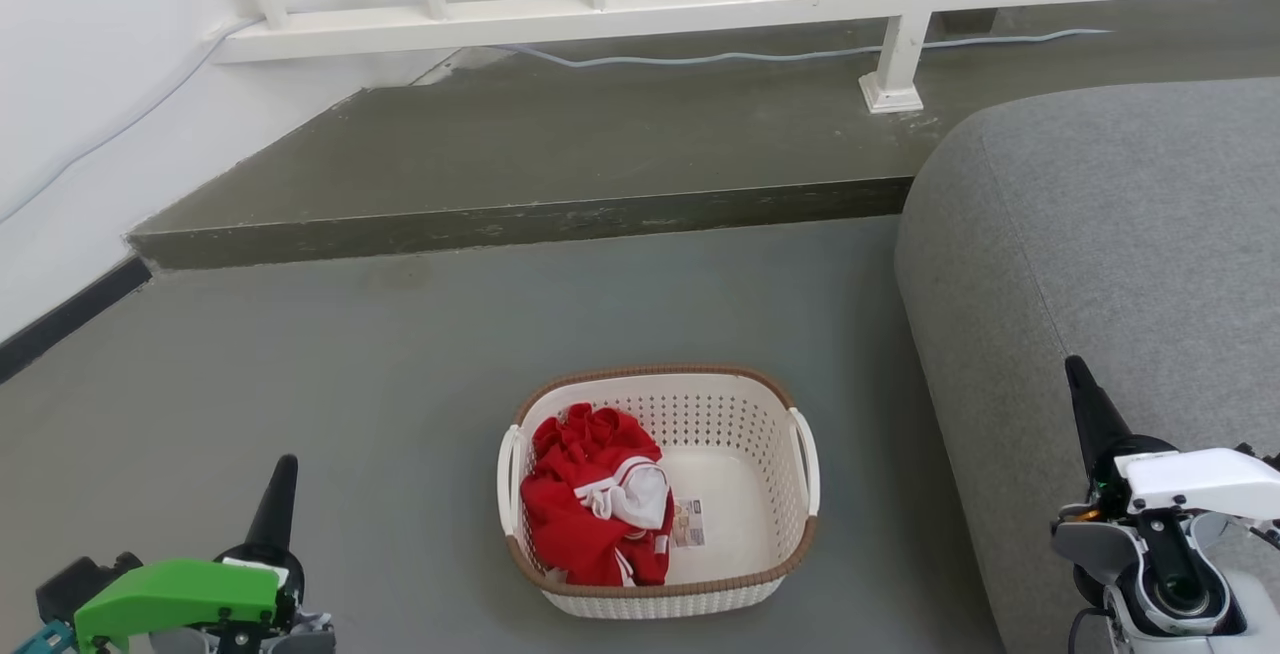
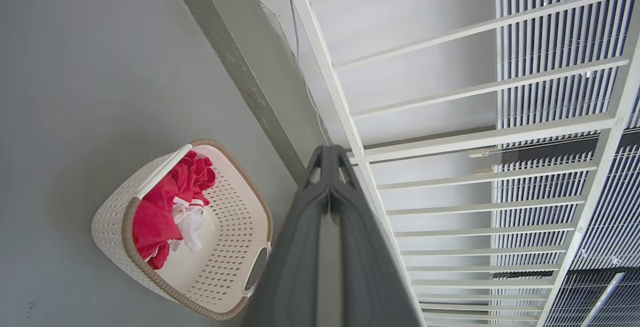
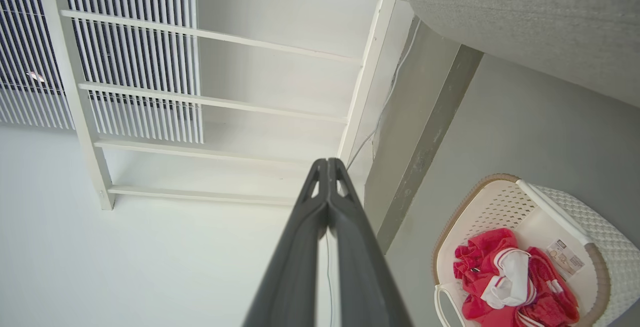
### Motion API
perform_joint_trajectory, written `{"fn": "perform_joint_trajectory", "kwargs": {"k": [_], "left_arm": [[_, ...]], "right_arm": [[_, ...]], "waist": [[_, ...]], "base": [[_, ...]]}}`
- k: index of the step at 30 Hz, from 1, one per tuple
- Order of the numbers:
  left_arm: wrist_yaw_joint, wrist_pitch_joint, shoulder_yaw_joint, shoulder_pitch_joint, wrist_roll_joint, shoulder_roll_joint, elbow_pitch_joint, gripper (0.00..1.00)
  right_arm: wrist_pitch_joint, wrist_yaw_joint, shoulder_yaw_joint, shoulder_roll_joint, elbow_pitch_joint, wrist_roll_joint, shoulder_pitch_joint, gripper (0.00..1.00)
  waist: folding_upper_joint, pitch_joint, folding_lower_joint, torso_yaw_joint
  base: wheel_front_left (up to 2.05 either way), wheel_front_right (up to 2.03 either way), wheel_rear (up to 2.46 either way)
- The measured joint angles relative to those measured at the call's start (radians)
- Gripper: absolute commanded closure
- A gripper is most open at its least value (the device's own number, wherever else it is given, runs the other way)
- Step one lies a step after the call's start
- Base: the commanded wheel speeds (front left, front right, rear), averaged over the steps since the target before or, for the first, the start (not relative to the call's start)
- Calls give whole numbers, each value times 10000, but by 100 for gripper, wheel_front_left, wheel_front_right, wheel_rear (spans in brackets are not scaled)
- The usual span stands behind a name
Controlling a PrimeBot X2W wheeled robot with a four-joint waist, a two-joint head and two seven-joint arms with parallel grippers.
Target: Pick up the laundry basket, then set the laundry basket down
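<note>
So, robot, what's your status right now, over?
Left gripper shut, empty. Right gripper shut, empty. Basket on floor between them, red clothes inside. Sofa close on right.

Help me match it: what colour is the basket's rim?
Brown woven-look rim; best in head view.

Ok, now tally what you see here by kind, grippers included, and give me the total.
Laundry basket: 1
Bundle of red and white clothes, in the basket: 1
Paper label on the basket's bottom: 1
Sofa: 1
Grippers: 2, the left gripper and the right gripper, both shut
Total: 6
</note>
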Motion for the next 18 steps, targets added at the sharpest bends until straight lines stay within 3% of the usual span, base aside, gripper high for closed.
{"fn": "perform_joint_trajectory", "kwargs": {"k": [18], "left_arm": [[-433, 510, 428, -439, -2332, 29, 240, 100]], "right_arm": [[558, 196, -708, 163, -236, 2199, -45, 100]], "waist": [[0, 26, 0, 78]], "base": [[0, 0, 0]]}}
